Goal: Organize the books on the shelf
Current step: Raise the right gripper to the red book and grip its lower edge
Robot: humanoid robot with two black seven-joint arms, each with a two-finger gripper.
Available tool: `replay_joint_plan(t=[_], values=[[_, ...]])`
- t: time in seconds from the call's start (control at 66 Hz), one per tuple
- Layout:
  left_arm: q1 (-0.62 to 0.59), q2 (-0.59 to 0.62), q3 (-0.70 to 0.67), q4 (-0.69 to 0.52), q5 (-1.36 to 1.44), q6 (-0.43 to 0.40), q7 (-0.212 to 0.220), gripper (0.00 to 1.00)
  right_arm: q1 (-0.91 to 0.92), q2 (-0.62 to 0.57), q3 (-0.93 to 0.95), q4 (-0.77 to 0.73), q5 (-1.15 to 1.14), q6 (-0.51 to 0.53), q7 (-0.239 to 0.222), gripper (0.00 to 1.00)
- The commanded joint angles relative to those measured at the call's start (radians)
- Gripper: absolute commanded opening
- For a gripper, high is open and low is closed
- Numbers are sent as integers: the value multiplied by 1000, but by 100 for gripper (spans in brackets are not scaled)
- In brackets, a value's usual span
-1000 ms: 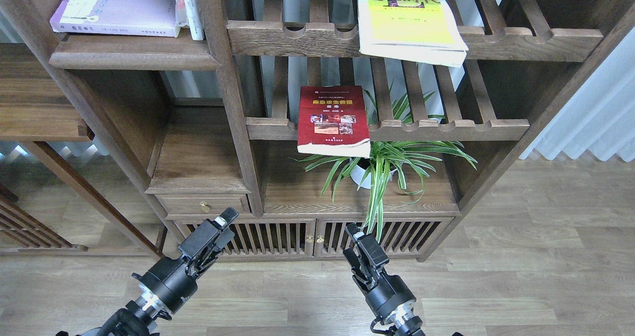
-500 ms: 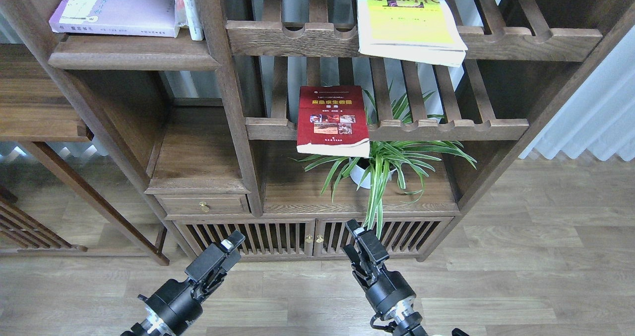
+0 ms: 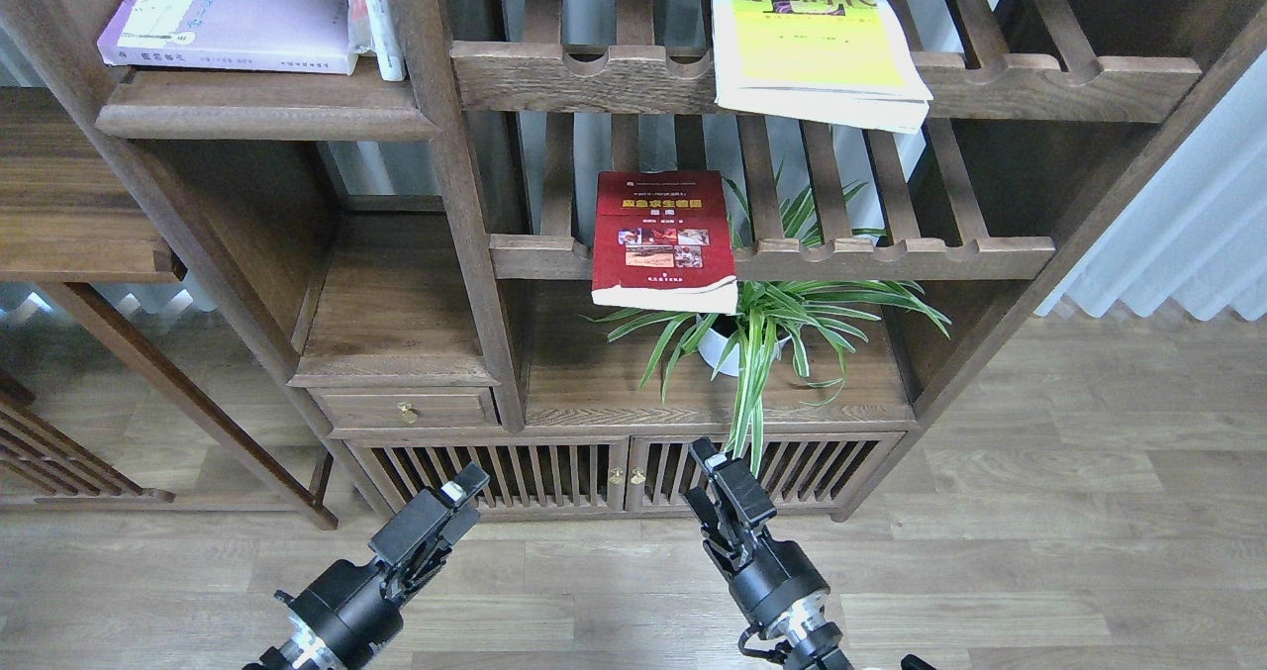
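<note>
- The lavender-white paperback [image 3: 230, 15] already lies flat on the solid dark-brown shelf [image 3: 262, 116] at the upper left, just beside a couple of white-spined upright books [image 3: 376, 12]. I would count that one as put away.
- The red paperback [image 3: 664, 239] is not there. It lies flat on the lower slatted rack [image 3: 891, 254] in the middle bay, its near edge hanging out over the scalloped front rail, with the spider plant [image 3: 762, 329] in its white pot right beneath.
- The yellow-green paperback [image 3: 814, 42] lies on the upper slatted rack [image 3: 1039, 86], turned a little askew, its near right corner poking out past the rail.
- So, as I judge it, one of three is done and two are left: both the red and the yellow-green book need to come off the racks and go over to the solid board on the left, where bare room shows only along the front lip.
- The left gripper [image 3: 457, 487] hangs low in front of the cabinet doors [image 3: 554, 472], well apart from every book and carrying nothing; it is seen dark and nearly end-on, so I cannot tell if its fingers are spread or together.
- The right gripper [image 3: 705, 457] is likewise low, just below the plant's drooping leaves, and empty; its fingers cannot be told apart either.
- Of the two books left, the red one looks the nearer for the right arm, so it seems the likelier next pick.
</note>
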Motion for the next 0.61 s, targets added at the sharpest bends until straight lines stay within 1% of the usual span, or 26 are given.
replay_joint_plan(t=[0.0, 0.045, 0.288, 0.591], values=[[-1, 0, 0, -1, -1, 0, 0, 100, 45, 0, 1, -4, 35, 0, 51, 98], [-4, 0, -2, 1, 1, 0, 0, 100, 72, 0, -2, -1, 70, 0, 57, 98], [-6, 0, -17, 1, 1, 0, 0, 100, 77, 0, -88, 7, 83, 0, 63, 98], [-10, 0, -31, 28, -1, 0, 0, 100, 95, 0, -111, 33, 87, 0, 60, 98]])
